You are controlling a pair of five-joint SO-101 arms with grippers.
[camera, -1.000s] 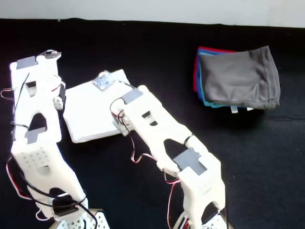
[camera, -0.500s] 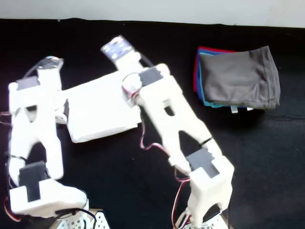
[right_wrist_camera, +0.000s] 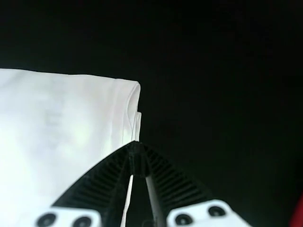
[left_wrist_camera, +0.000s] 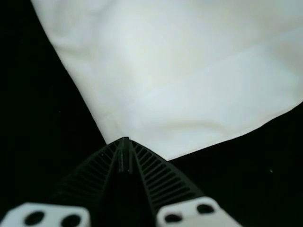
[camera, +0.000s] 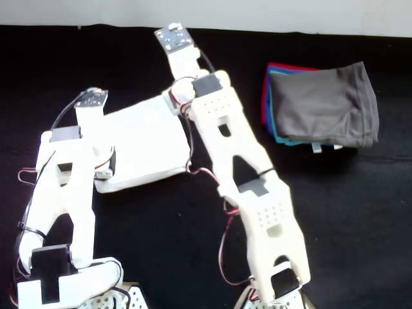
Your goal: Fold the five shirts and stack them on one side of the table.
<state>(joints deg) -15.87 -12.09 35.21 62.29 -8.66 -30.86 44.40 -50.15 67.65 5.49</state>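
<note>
Left hand (left_wrist_camera: 124,144) is shut at the left edge of the folded white fabric shirt (camera: 145,145), right hand (right_wrist_camera: 136,146) on its far corner. Shirt is lying on the black worktop (camera: 360,212), well apart from the grey-topped folded shirt stack (camera: 322,103).

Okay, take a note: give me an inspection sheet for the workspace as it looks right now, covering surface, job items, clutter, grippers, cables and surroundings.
Surface: table covered in black cloth.
Job's things: white shirt lies folded between the two arms; stack of folded shirts sits at the far right, grey on top, with blue, teal and red edges beneath.
Clutter: nothing seen.
Grippers: left gripper shut, tip at the white shirt's edge; right gripper shut, tip at its folded corner.
Cables: wires loop loosely along both arms.
Surroundings: pale wall behind the table's far edge.
</note>
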